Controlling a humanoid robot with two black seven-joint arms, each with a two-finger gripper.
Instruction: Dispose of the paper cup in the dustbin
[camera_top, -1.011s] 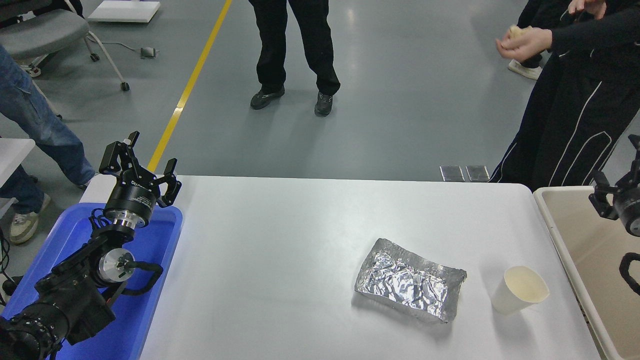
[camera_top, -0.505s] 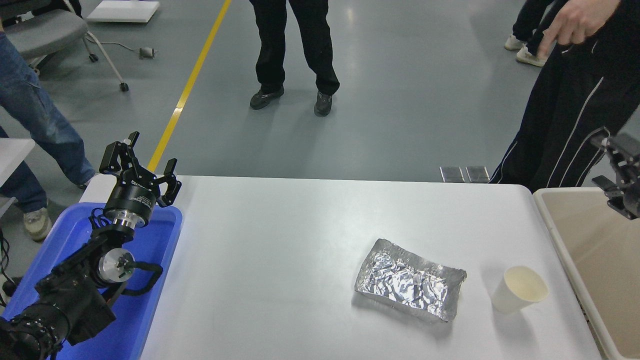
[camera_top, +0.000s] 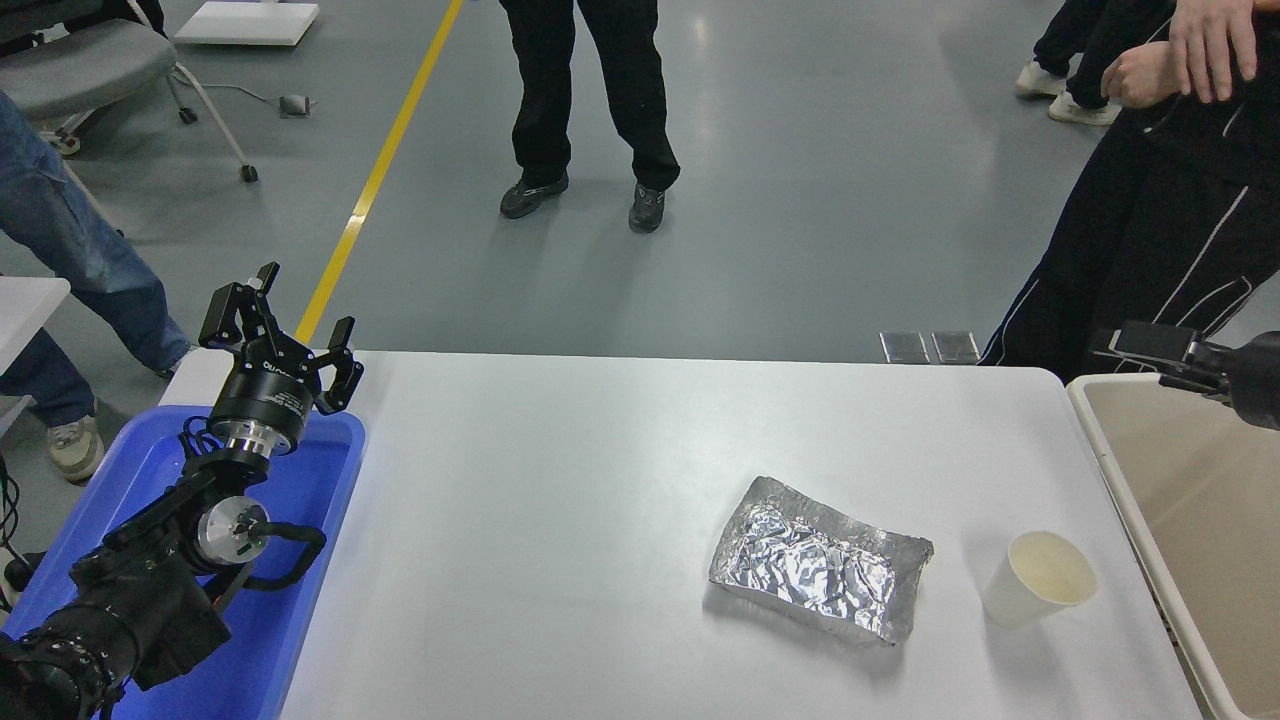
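Note:
The paper cup (camera_top: 1040, 578), small and cream-white, stands upright on the white table (camera_top: 560, 470) near its front right. The beige dustbin (camera_top: 1108, 462) stands just to the right of the table, cut off by the picture's edge. My right gripper (camera_top: 1150, 347) comes in from the right edge, pointing left above the dustbin's far left corner, well behind the cup and apart from it. My left gripper (camera_top: 282, 325) is parked at the lower left, open and empty.
A crumpled silver foil piece (camera_top: 820, 558) lies just left of the cup. A blue bin (camera_top: 330, 500) sits under the left arm. Several people stand at the far side; one in black (camera_top: 1150, 230) stands close behind the dustbin.
My right gripper has risen from over the dustbin and turned to point left at its far corner. The people at the far side have shifted. The cup and foil have not moved.

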